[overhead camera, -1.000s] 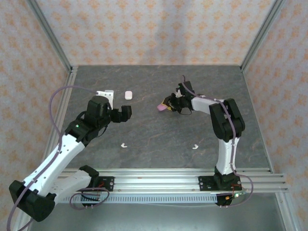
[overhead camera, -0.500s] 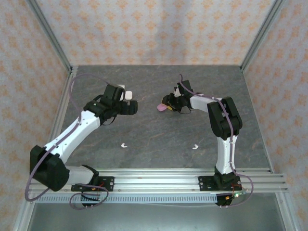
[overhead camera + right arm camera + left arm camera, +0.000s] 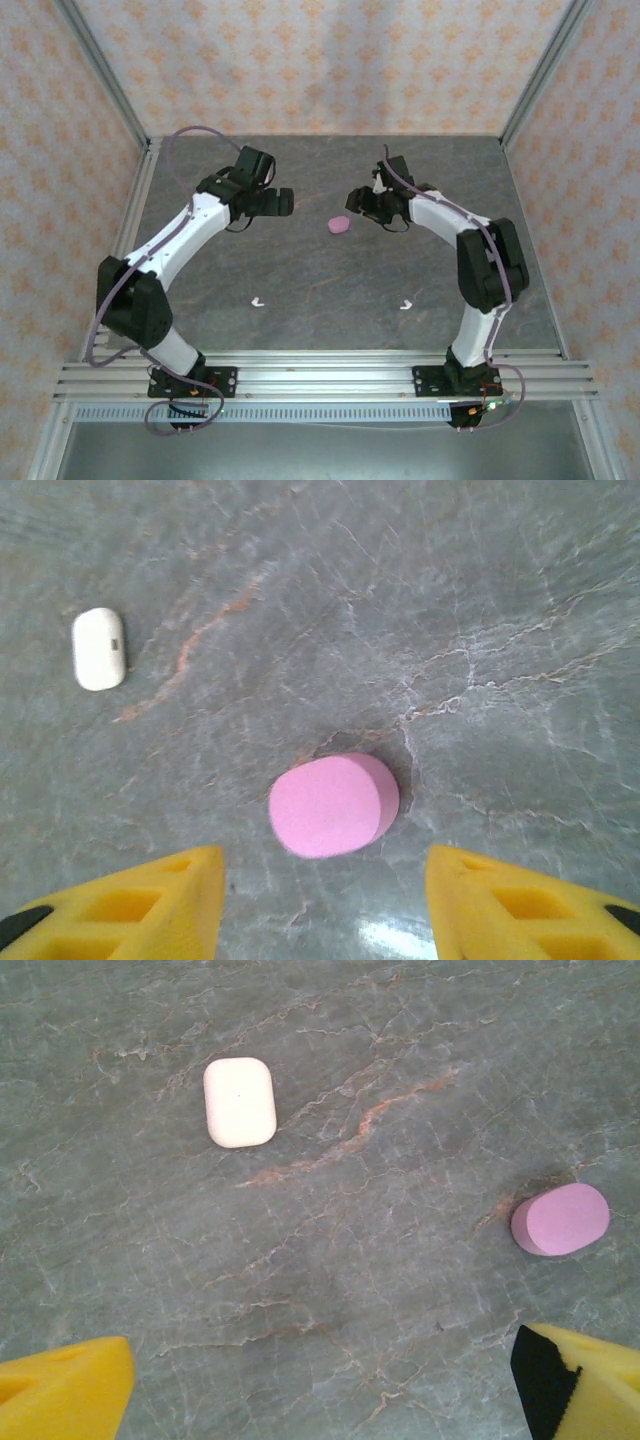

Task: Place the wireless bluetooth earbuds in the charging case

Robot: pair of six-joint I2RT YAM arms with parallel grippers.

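While cases lie shut: lids first

Left fingers (image 3: 70,1390) wide, short of white pebble-shaped case (image 3: 239,1101); right fingers (image 3: 150,900) parted, empty, above pink pebble-shaped case (image 3: 333,805). Tiny white stemmed earbuds (image 3: 258,300) (image 3: 406,304) lie well apart on grey worktop (image 3: 300,260). Brace body, lift lid.

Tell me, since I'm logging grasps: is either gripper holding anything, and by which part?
Nothing is held. Both the left gripper and the right gripper stand open; the pink case lies untouched on the table.
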